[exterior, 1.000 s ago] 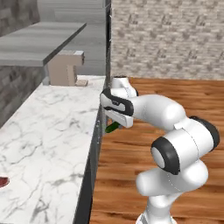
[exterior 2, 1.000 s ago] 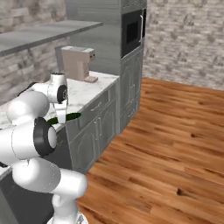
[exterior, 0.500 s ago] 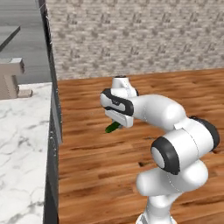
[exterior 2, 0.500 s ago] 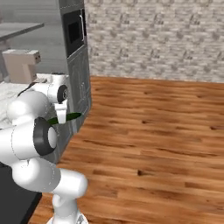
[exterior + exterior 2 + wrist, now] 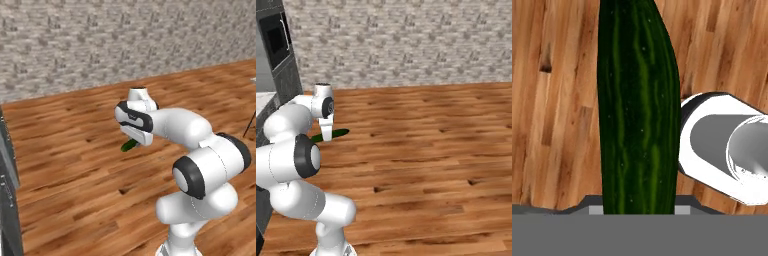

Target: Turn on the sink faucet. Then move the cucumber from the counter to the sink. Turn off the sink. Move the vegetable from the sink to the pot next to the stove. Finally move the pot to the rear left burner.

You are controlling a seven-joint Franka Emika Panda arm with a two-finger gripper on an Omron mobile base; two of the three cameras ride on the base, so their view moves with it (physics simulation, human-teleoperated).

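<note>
The gripper (image 5: 131, 142) is hanging in the air over a wooden floor (image 5: 75, 165), its 2 fingers pinching the cucumber (image 5: 129, 145) — the dark green body is sticking out sideways from between them in both base views. In the hand view the cucumber (image 5: 638, 107) is running straight up the middle, striped light and dark green (its lower end is disappearing behind the band at the bottom). A grey stone wall (image 5: 406, 42) is standing behind the floor, and a dark cabinet edge (image 5: 9, 200) is showing at the left.
</note>
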